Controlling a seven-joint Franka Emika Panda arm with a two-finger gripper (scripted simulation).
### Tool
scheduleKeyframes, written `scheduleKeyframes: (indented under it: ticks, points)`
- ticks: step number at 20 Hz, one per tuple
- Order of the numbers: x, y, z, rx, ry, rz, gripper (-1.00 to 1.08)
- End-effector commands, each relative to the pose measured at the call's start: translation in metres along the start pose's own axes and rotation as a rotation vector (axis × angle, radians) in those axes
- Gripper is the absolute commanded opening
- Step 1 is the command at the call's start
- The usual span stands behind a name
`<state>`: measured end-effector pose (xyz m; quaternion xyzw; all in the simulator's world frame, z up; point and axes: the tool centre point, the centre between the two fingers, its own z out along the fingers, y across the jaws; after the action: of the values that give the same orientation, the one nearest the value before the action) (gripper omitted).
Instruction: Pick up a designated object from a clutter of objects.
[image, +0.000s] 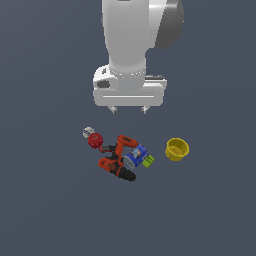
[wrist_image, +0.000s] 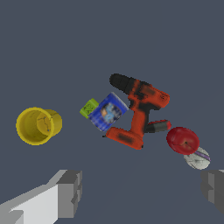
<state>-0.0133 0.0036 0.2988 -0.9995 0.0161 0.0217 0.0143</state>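
The yellow cup (image: 177, 149) stands upright on the dark floor, apart from the clutter, at the exterior view's right; it also shows in the wrist view (wrist_image: 38, 125), its mouth open and empty. The clutter lies together: a red-orange and black power drill (image: 116, 159) (wrist_image: 138, 110), a blue can (image: 135, 156) (wrist_image: 107, 112) leaning on it, a green block (image: 148, 161) (wrist_image: 89, 107), a red apple (image: 95, 140) (wrist_image: 182, 140) and a small grey-white ball (image: 88, 132) (wrist_image: 197, 158). My gripper (image: 129, 109) (wrist_image: 142, 190) hangs open and empty high above the clutter, up and to the left of the cup.
The dark grey floor (image: 210, 210) spreads flat on every side of the objects. No walls or edges show. A gap of bare floor separates the cup from the green block.
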Motion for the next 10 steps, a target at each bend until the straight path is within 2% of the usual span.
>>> scheduleKeyframes:
  ticks: [1, 10]
  points:
    - [0.0, 0.0, 0.0, 0.0, 0.0, 0.0, 0.28]
    - [0.003, 0.0029, 0.0063, -0.002, -0.004, 0.016, 0.28]
